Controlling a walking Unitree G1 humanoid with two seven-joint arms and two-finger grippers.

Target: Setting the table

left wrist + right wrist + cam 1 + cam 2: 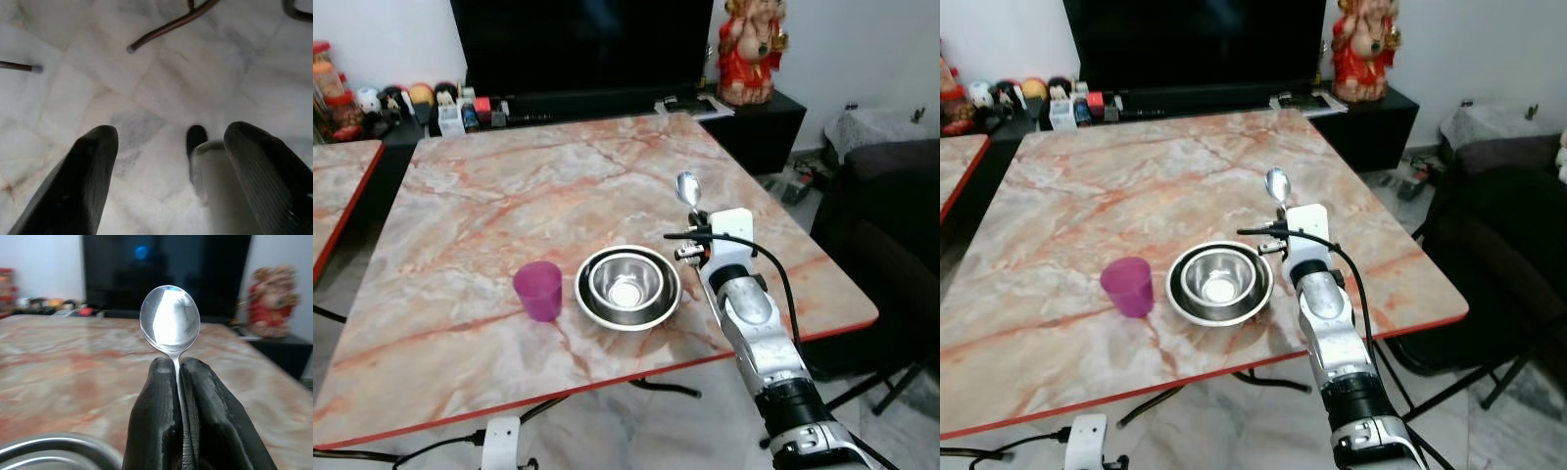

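Note:
My right gripper (177, 367) is shut on a metal spoon (688, 187), whose bowl (169, 318) sticks up past the fingertips. The arm reaches over the marble table (509, 196) just right of a steel bowl (627, 285) that holds a smaller steel bowl nested inside. A purple cup (539, 290) stands upright to the left of the bowls. My left gripper (168, 142) hangs open over the pale floor, nothing between its fingers.
A black TV and a low cabinet with small figurines (401, 98) stand behind the table. A red statue (751, 49) is at the back right, a dark sofa (886, 225) to the right. A second marble table (337, 181) lies at the left.

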